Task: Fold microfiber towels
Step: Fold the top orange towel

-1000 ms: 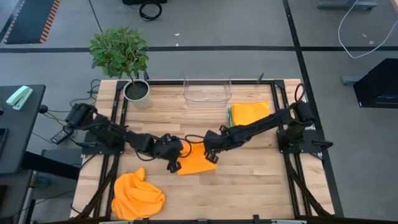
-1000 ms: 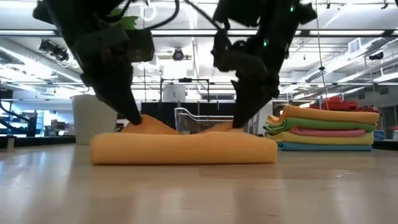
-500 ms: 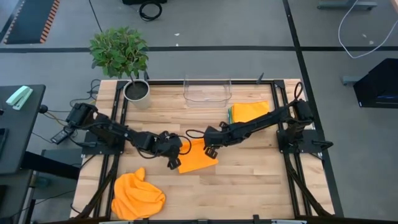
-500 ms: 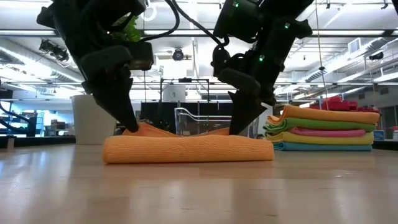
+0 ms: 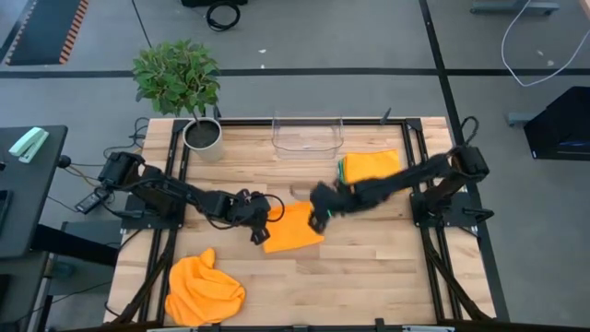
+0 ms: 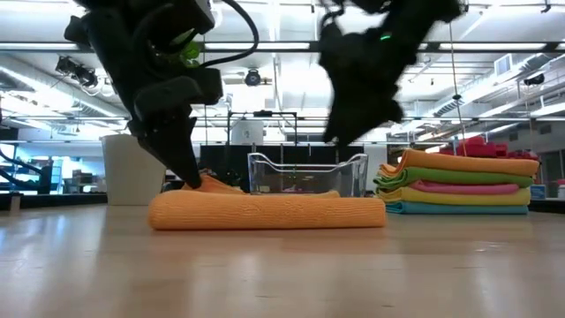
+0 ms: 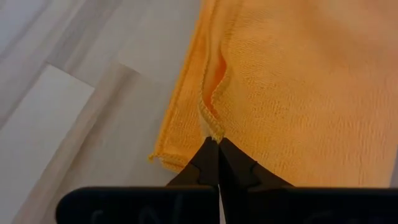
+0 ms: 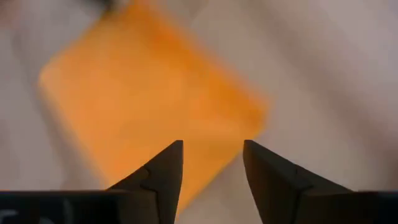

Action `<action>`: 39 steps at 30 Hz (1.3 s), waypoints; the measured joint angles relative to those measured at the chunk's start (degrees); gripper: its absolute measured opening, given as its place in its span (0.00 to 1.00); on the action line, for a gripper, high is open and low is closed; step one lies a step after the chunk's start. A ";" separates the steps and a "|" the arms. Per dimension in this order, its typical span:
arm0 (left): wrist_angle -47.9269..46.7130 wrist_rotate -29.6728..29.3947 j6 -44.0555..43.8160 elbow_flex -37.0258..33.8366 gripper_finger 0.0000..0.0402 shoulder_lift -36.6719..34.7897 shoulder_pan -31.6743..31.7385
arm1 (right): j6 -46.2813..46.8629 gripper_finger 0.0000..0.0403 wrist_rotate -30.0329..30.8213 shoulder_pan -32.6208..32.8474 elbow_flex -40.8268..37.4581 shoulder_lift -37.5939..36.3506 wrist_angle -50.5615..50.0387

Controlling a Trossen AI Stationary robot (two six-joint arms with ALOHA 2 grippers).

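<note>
A crumpled orange towel [image 5: 205,291] lies on the wooden table [image 5: 369,267], well apart from both pincers. The folded orange towel [image 5: 293,229] lies between them. The left gripper [image 5: 259,232], pressed together, pinches its edge; the right gripper [image 8: 211,163], spread, hangs above it.

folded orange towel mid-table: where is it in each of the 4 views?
High: folded orange towel at table centre, between both arms.
Low: long flat roll, centre.
Left wrist: fills the frame, shut left end effector at its edge.
Right wrist: blurred orange square beyond open right end effector.
Shared landmark: that towel's own corner.
</note>
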 joint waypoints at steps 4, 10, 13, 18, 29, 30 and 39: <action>-0.12 -0.07 -1.16 0.00 0.02 -0.02 0.95 | 5.80 0.30 -1.35 6.13 -6.29 0.50 9.14; -0.40 -0.07 -4.89 0.02 0.14 -0.07 2.60 | 10.95 0.03 -1.82 10.18 -12.39 0.96 19.55; -0.58 -0.04 -5.64 0.02 0.19 -0.11 3.70 | 11.57 0.01 -2.12 9.96 -13.53 1.06 19.83; -0.99 -0.07 -6.92 0.20 0.22 -2.09 4.82 | 10.10 0.01 -3.09 10.12 -13.75 1.65 24.60; 8.11 8.18 13.18 0.02 0.09 2.37 2.78 | 9.79 0.00 -3.34 9.64 -13.78 4.55 26.62; 8.98 8.39 16.71 0.15 0.09 2.77 2.78 | 9.79 0.00 -3.62 9.62 -13.71 5.19 27.77; 13.60 5.63 31.48 0.10 0.31 5.39 4.31 | 9.78 0.00 -3.99 9.60 -13.67 5.70 27.76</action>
